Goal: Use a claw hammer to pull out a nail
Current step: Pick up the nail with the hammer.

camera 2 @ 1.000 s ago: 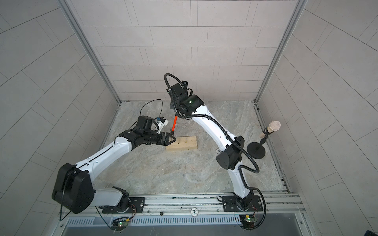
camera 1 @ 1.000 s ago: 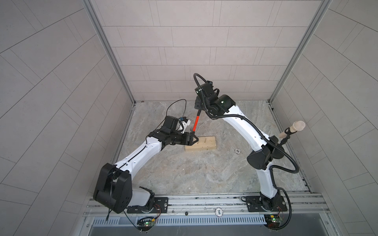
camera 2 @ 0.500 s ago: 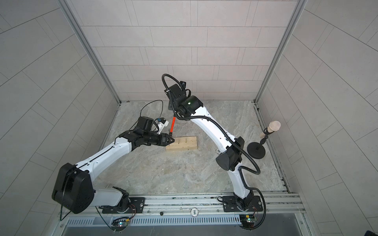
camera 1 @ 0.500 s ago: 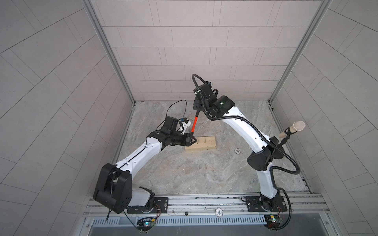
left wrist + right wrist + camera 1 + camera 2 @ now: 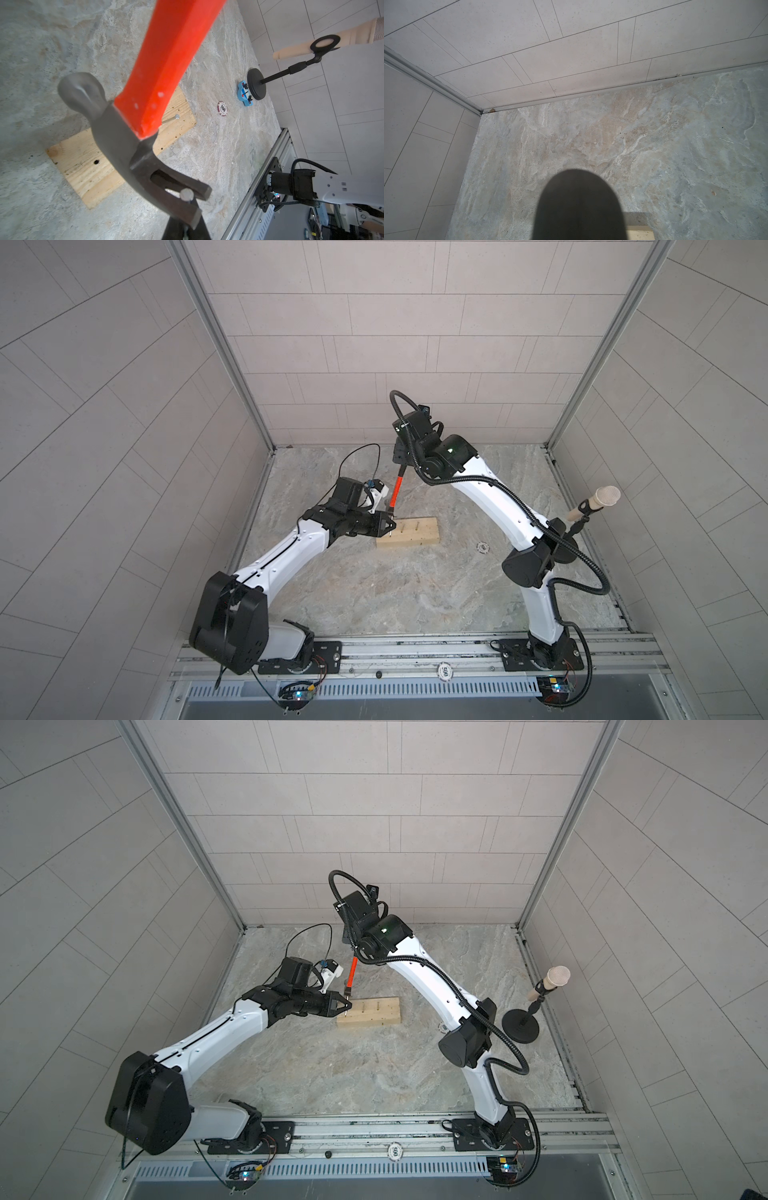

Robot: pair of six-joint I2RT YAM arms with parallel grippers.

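Note:
The claw hammer (image 5: pixel 397 489) (image 5: pixel 353 971) hangs head-down over the left end of the wooden block (image 5: pixel 415 536) (image 5: pixel 376 1015). My right gripper (image 5: pixel 400 457) (image 5: pixel 350 936) is shut on its black handle end (image 5: pixel 579 207); the fingers themselves are hidden. In the left wrist view the steel head and forked claw (image 5: pixel 170 182) fill the middle. A nail (image 5: pixel 186 194) sits with its head in the claw's fork, clear of the block. My left gripper (image 5: pixel 185 220) (image 5: pixel 390 525) is shut on that nail's shank just beneath the claw. An empty hole (image 5: pixel 96 161) shows in the block.
Another nail (image 5: pixel 176 117) stands tilted in the block. A poker chip (image 5: pixel 222 108) (image 5: pixel 482 546), a blue toy car (image 5: pixel 245 94) and a beige stick on a black stand (image 5: pixel 598 502) (image 5: pixel 548 982) lie to the right. The metal rail (image 5: pixel 415 655) runs along the front edge.
My left gripper's jaws have closed on the nail at the hammer's claw. The right arm and hammer have barely moved.

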